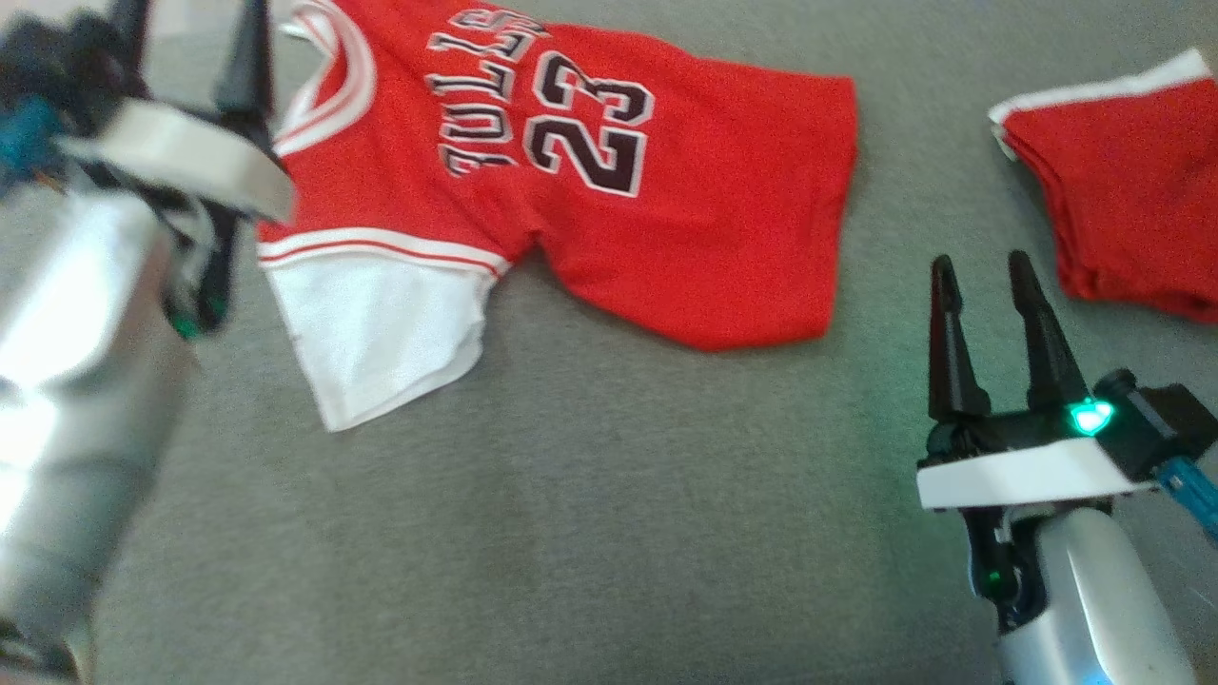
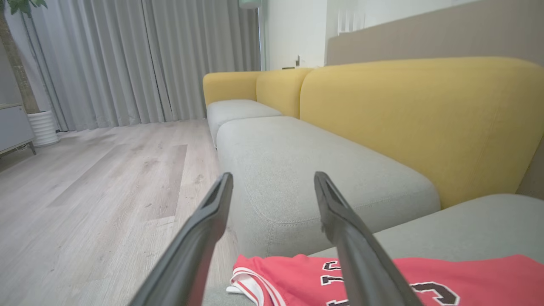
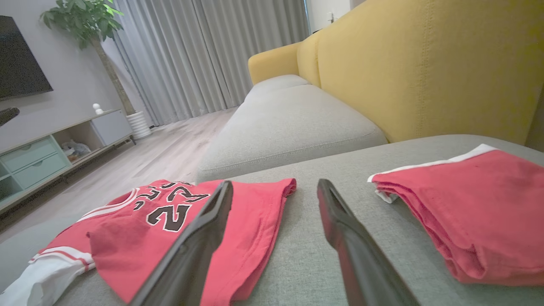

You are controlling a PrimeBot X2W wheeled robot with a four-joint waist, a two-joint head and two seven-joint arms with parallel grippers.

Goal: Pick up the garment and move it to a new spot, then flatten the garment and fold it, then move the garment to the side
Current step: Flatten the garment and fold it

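The garment is a red jersey with a black "23", white-trimmed collar and a white sleeve. It lies spread on the grey sofa cushion, collar to the left and hem to the right. My left gripper hangs open over the jersey's collar edge, with nothing between its fingers; in the left wrist view the gripper points past the jersey toward the sofa. My right gripper stands open and empty on the cushion, to the right of the jersey's hem. The right wrist view shows that gripper beside the hem.
A second red garment with white trim lies folded at the right edge of the cushion. The yellow sofa backrest rises behind. Beyond the cushion's left edge lie wooden floor, curtains and a TV cabinet.
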